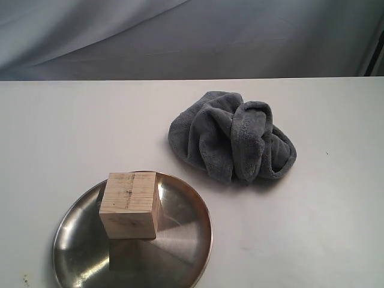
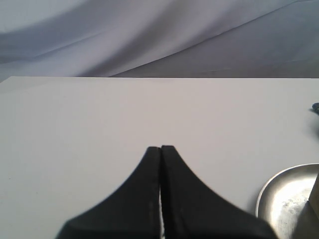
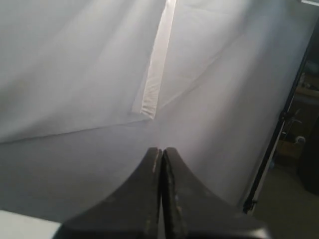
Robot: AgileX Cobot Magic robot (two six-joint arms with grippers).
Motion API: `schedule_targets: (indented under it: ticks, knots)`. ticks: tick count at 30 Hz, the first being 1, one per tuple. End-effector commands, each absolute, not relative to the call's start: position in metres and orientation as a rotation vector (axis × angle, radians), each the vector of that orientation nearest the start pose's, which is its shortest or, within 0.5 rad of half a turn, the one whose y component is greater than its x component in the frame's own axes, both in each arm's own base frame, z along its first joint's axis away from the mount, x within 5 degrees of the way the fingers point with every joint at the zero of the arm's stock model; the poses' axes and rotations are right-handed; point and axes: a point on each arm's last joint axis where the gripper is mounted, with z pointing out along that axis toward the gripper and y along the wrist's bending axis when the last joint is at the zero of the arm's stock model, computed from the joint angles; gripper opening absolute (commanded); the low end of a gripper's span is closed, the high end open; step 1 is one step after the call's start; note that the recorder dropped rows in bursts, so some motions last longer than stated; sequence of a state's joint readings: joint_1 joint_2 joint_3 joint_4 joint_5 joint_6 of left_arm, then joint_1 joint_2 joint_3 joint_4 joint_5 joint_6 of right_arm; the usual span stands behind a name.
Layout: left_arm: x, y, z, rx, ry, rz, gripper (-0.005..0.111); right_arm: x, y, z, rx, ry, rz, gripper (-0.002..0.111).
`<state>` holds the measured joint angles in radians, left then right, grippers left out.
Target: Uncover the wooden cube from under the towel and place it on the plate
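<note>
Wooden cube (image 1: 129, 204) sits upright on the steel plate (image 1: 186, 237), toward its far side, grain and dark streaks on top. Plate is at front-left of the white worktop (image 1: 318, 228). Grey-blue fleece towel (image 1: 234, 135) lies bunched in thick folds behind and right of the plate, near but not touching. L end effector (image 2: 160, 148): fingers pressed together, nothing btwn them, over bare worktop. R end effector (image 3: 162, 149): also closed and empty, facing the pale backdrop cloth (image 3: 75, 74).

Ext cam looks down at table (image 1: 312, 228); L wrist low, shares plate (image 1: 180, 240); R faces backdrop (image 3: 75, 74).
</note>
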<state>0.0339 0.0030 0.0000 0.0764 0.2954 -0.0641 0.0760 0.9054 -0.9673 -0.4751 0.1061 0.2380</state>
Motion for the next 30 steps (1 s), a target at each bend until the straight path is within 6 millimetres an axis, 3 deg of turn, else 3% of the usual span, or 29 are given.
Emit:
schedule_targets:
  ticks: [1,7,13,22,30]
  knots:
    - [0.055,0.003,0.187,-0.04,1.767,0.038,0.001,0.154,0.001,0.381,-0.142,1.53,-0.142,0.0]
    - [0.055,0.003,0.187,-0.04,1.767,0.038,0.001,0.1,-0.006,0.312,-0.067,1.514,-0.172,0.0]
    - [0.055,0.003,0.187,-0.04,1.767,0.038,0.001,0.086,-0.005,0.273,-0.068,1.548,-0.166,0.0]
    - [0.055,0.003,0.187,-0.04,1.767,0.038,0.001,0.069,-0.01,0.246,0.091,1.494,-0.137,0.0]
    - [0.055,0.003,0.187,-0.04,1.767,0.038,0.001,0.068,-0.01,0.235,0.15,1.511,-0.088,0.0]
